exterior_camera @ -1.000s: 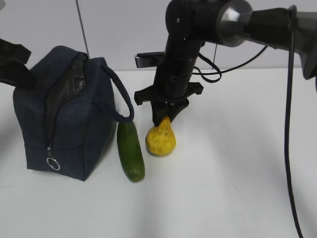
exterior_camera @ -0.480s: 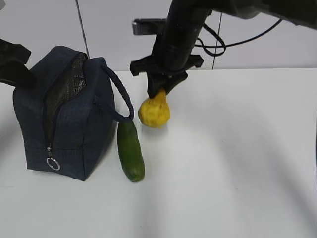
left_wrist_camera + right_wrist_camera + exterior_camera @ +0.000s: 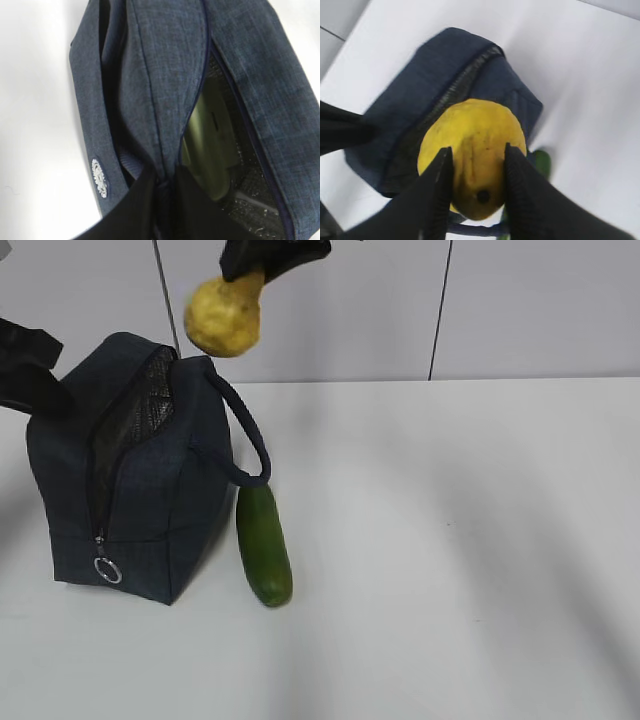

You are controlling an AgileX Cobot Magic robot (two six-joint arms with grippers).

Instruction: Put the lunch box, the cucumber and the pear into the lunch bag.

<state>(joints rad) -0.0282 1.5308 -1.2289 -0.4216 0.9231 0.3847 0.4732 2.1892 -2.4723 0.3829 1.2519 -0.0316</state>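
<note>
- Lunch bag (image 3: 130, 470), exterior view: the dark navy bag stands upright at the left of the white table (image 3: 450, 540), its zipper open along the top and down the near end, silvery lining showing in the gap. The ring pull (image 3: 107, 569) hangs low on the near end. The loop handle (image 3: 245, 430) arches off its right side.
- The cucumber (image 3: 264, 544) lies on the table just beside the bag's right wall, its far end under the handle loop.
- The pear (image 3: 224, 315) hangs in the air above the bag's top, neck up, pinched by the right gripper (image 3: 262, 265), of which only the dark tips show at the top edge.
- Left wrist view: the left gripper (image 3: 162, 192) is pressed together on the bag's fabric edge beside the opening. Inside the bag, against the silvery lining, sits the lunch box (image 3: 212, 150), its pale green lid showing. A small white logo (image 3: 99, 177) marks the outer wall.
- Right wrist view: the right gripper's two fingers (image 3: 439, 190) clamp the pear's neck, with the bag's open zipper directly beneath and a sliver of cucumber beside it.
</note>
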